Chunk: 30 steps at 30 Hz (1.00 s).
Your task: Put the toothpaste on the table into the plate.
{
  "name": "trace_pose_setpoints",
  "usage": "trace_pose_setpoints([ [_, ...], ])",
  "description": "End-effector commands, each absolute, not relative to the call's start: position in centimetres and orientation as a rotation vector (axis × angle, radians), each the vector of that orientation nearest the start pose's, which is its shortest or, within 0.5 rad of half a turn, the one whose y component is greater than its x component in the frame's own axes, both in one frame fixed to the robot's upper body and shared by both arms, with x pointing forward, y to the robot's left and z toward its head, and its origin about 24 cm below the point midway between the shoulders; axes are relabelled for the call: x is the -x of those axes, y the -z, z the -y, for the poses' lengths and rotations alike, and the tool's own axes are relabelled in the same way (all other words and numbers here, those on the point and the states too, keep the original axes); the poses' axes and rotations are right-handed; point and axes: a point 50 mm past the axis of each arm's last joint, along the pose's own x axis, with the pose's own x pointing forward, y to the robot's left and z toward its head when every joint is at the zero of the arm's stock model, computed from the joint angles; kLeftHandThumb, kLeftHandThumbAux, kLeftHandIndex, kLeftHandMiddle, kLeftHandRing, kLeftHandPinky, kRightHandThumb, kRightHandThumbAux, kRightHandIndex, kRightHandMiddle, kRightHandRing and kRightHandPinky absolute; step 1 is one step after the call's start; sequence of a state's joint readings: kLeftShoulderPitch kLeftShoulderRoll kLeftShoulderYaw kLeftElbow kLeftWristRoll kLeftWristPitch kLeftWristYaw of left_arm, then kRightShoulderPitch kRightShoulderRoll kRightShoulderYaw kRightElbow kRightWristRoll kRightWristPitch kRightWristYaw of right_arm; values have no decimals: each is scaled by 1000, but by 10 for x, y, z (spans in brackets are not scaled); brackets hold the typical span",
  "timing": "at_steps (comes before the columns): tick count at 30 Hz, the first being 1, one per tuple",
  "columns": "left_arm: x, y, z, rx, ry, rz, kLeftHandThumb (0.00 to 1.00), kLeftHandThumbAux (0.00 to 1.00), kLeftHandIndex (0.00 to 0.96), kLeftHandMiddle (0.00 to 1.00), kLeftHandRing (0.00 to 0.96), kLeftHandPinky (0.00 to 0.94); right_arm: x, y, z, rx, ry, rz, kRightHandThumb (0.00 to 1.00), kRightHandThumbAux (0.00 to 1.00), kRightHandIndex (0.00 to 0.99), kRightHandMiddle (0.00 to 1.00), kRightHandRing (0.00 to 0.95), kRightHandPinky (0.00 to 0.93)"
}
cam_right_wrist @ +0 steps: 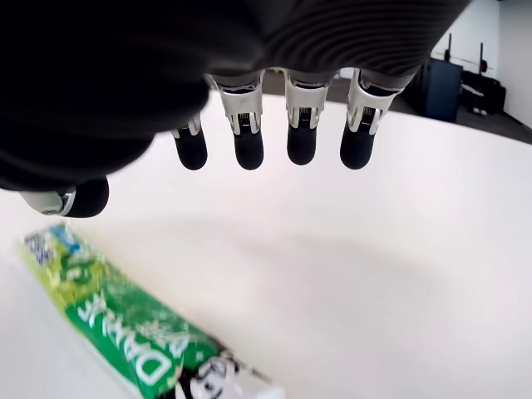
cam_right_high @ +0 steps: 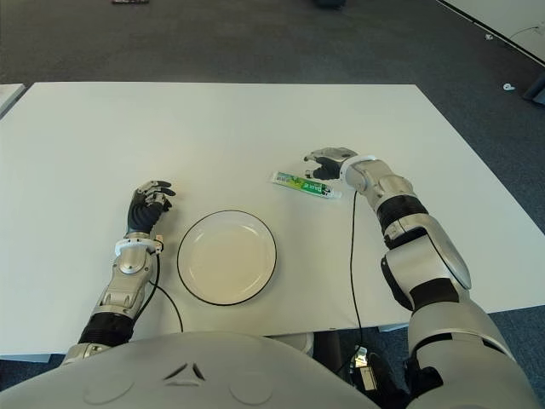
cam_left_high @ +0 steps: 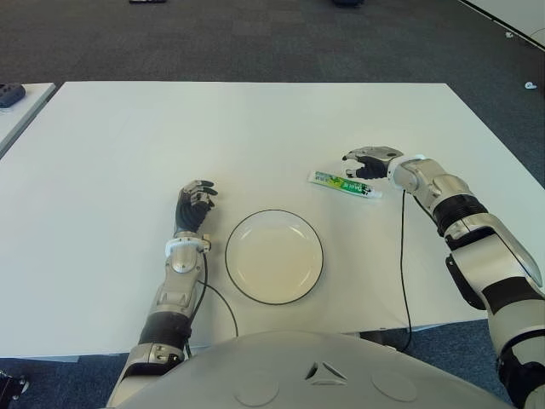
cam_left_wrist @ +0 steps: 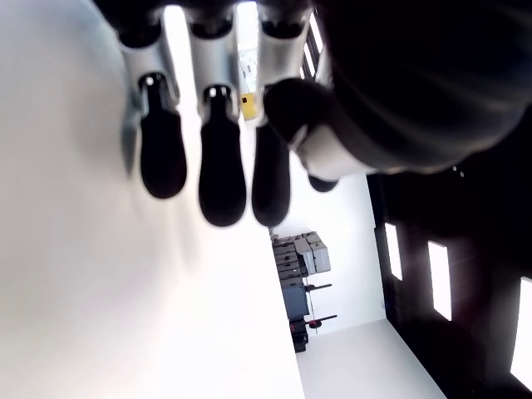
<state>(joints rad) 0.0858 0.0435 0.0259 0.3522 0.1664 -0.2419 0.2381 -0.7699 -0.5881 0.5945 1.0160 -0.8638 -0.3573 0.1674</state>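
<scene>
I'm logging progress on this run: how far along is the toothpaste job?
Early stage. Nothing is done yet: the plate holds nothing. In hand: the right robot hand hovers open by the toothpaste, which lies on the table, ungrasped. Left: grasp, carry, place. The left robot hand shows left of the plate.

Head stereo eyes look down at the table [cam_left_high: 255, 128]; wrist cameras sit close.

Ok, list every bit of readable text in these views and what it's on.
"DARLIE": white letters on the green toothpaste, readable in the right wrist view, under the open right hand.
Other print on the tube: too small to read.
Plate, table, left hand: no text.
</scene>
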Motion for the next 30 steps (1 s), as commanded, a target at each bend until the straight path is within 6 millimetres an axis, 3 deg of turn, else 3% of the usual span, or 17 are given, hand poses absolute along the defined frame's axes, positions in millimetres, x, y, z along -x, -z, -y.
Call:
trace_pose_setpoints([
  [1,-213,36,-181,-220,-242,-202,833,681,403,487,618,571,-352,-39,213,1728,-730,-199,546,149,0,0,0,0],
  [30,-210,35,-182,-213,-261,-209,832,683,397,493,626,586,-324,14,200,1743,-854,-264,531,128,0,0,0,0],
])
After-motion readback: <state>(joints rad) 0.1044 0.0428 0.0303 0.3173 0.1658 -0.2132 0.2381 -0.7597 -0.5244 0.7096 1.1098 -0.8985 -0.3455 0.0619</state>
